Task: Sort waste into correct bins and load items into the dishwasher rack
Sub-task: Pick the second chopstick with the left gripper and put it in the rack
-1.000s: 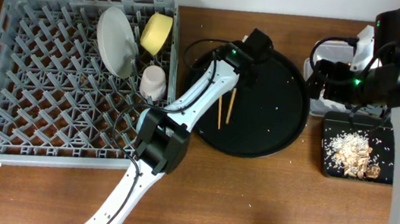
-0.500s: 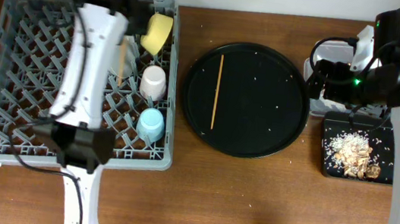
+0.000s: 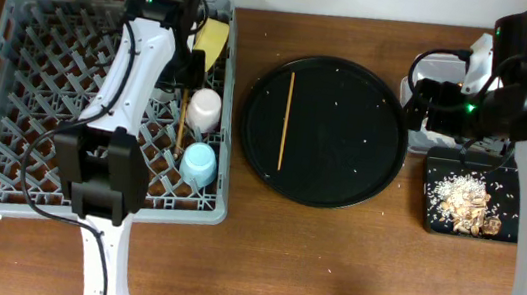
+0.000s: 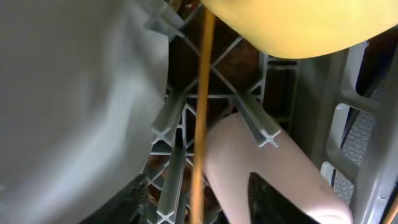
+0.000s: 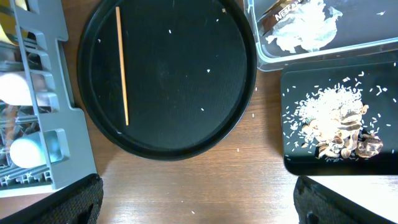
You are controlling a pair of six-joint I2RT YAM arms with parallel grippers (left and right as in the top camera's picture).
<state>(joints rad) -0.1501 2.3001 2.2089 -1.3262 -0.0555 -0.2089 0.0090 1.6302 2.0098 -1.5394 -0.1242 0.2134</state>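
The grey dishwasher rack [image 3: 39, 90] holds the yellow bowl [image 3: 211, 40], pink cup [image 3: 204, 110] and light-blue cup [image 3: 198, 164]. My left gripper [image 3: 191, 66] hangs over the rack's right side. In the left wrist view its fingers [image 4: 198, 208] stand apart, with a wooden chopstick [image 4: 200, 93] between them, next to the pink cup [image 4: 261, 168], under the bowl [image 4: 298, 25]. The blurred grey plate [image 4: 62, 93] is to the left. The chopstick [image 3: 182, 122] lies in the rack. The second chopstick [image 3: 286, 120] lies on the round black tray [image 3: 342, 167]. My right gripper [image 5: 199, 208] is open and empty.
The clear tub [image 5: 373, 50] holds the white napkin [image 5: 305, 31] and the gold-brown wrapper [image 5: 273, 15]. The black rectangular tray [image 5: 298, 149] below it holds rice and brown scraps [image 5: 336, 124]. Rice grains dot the round tray [image 5: 168, 74]. Bare wooden table lies in front.
My left arm went from the round tray to the rack with one chopstick and shifted right beside the pink cup. The blue cup now stands in the rack. The right arm stayed still.
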